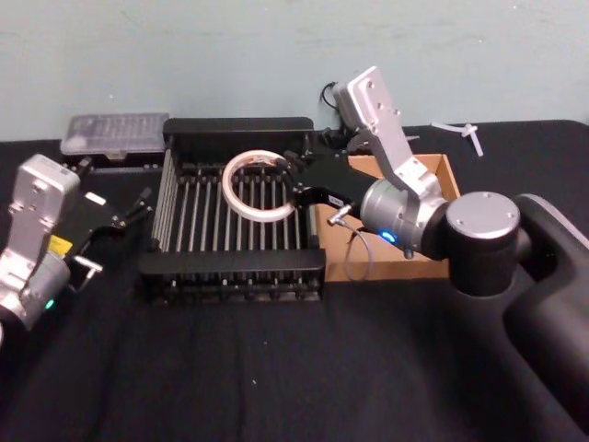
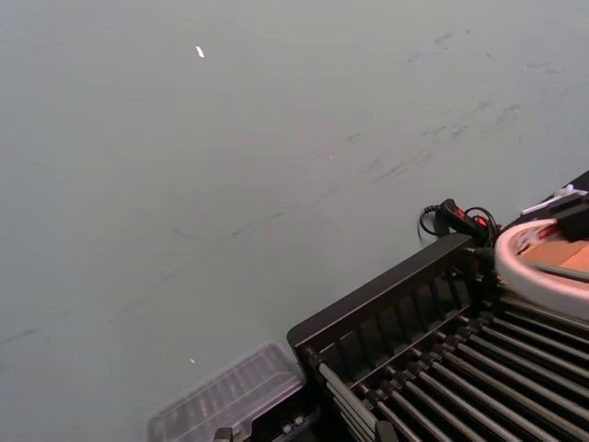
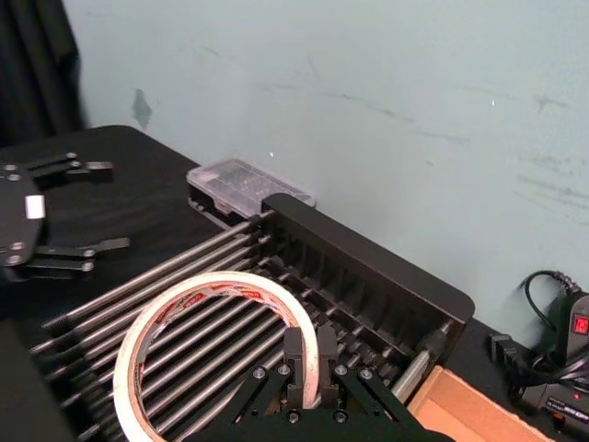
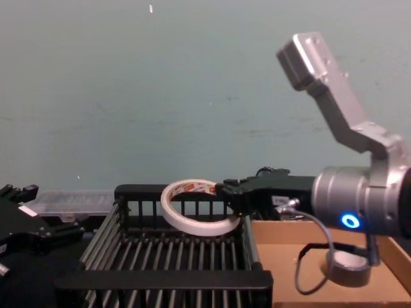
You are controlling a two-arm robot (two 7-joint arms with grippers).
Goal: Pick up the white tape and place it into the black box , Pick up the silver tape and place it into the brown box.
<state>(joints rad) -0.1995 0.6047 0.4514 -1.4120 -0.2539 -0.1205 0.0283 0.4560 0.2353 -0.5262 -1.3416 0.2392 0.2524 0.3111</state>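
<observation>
White tape (image 3: 213,343) hangs tilted over the black box (image 1: 236,214), and I see the right gripper (image 3: 306,364) pinching its rim. My right arm hides much of the brown box (image 1: 433,226); silver tape (image 4: 347,265) sits inside. Left gripper (image 1: 124,214) rests left of the crate, fingers spread.

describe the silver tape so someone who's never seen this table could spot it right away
Start at the black box in the middle of the table, then look to the robot's right, where the brown box sits against it. The silver tape lies flat inside that box, under the right arm. It is a small, thick, dark grey roll, unlike the wide, thin white tape held over the black box by the right gripper.
</observation>
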